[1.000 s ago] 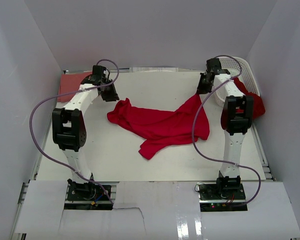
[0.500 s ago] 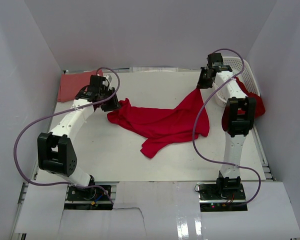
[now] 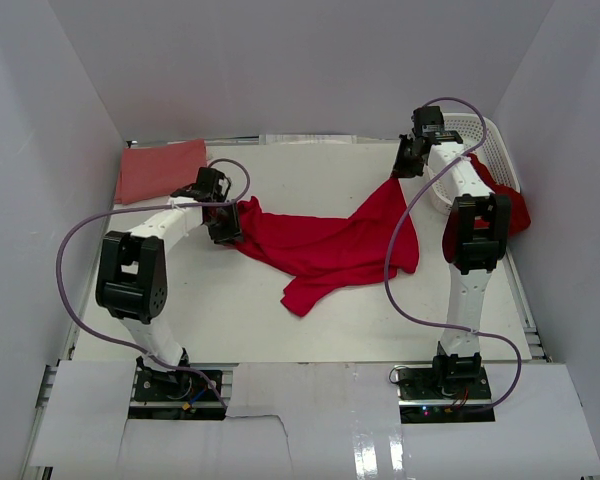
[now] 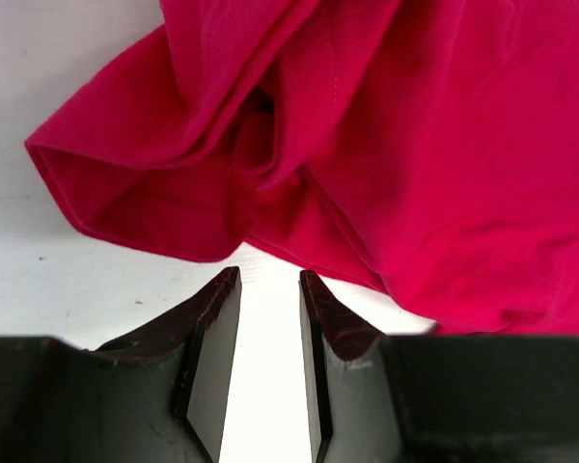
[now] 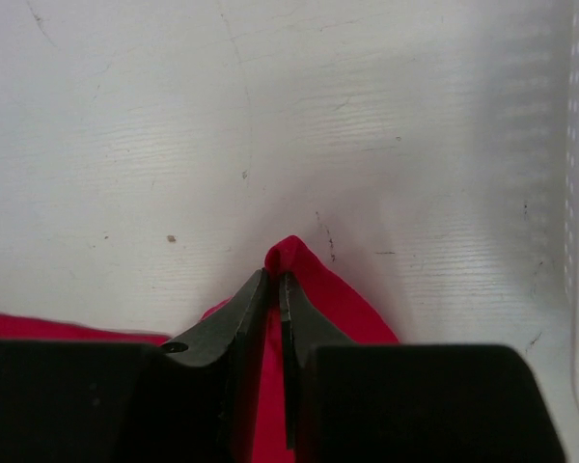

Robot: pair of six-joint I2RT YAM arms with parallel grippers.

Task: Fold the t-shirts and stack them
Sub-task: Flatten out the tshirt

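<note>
pinching crimson t-shirt (image 3: 330,245) with right end effector (image 5: 273,278); left end effector (image 4: 270,280) parted

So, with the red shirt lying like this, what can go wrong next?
1. The right claw pinches only a small tip of the shirt; a pull may slip it free.
2. The left claw is open over bare table, just short of the bunched hem; closing there may miss, and further in it may catch several layers.
3. The basket is close beside the right claw and may get bumped.
</note>
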